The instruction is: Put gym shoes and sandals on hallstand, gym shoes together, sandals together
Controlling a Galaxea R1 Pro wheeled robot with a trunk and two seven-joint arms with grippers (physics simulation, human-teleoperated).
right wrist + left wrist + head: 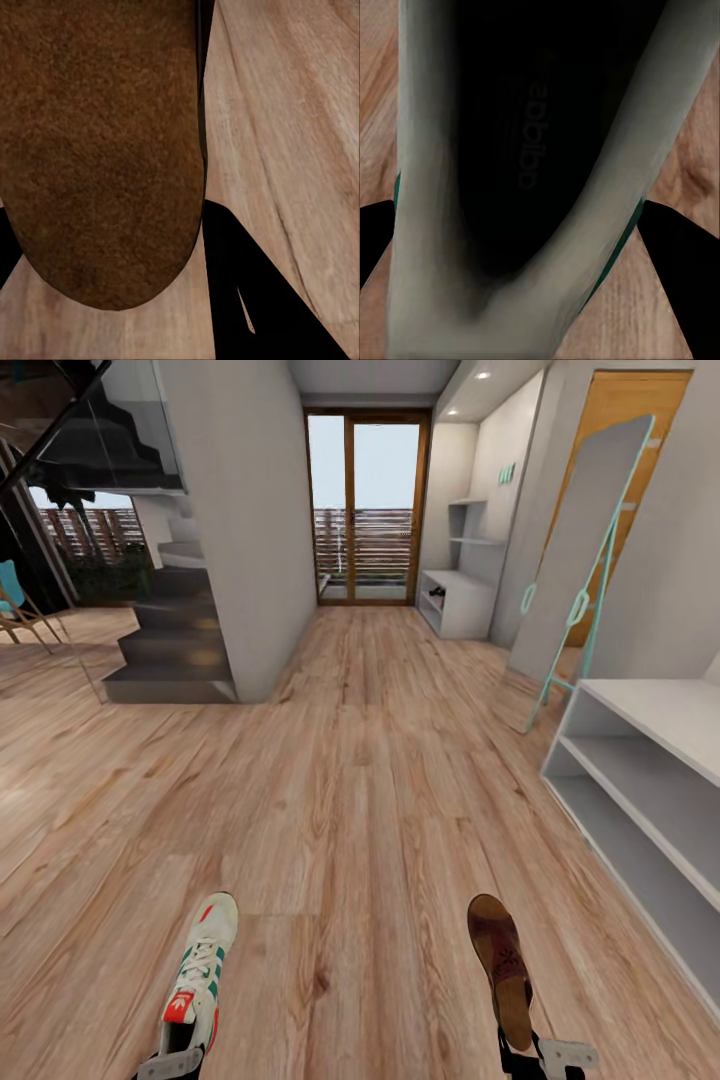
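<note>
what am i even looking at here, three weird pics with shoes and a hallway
It's a simulated two-armed robot on wheels in a corridor. The big picture comes from its head camera, looking down the wood floor. At the bottom, its left end effector holds a sneaker by the heel and its right end effector holds a sandal. The other two pictures come from cameras on each wrist, so the sneaker's inside and the sandal's footbed look huge. The grey shoe rack stands to the right.

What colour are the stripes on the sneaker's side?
Green, on the cream-white sneaker; the head view shows them best.
</note>
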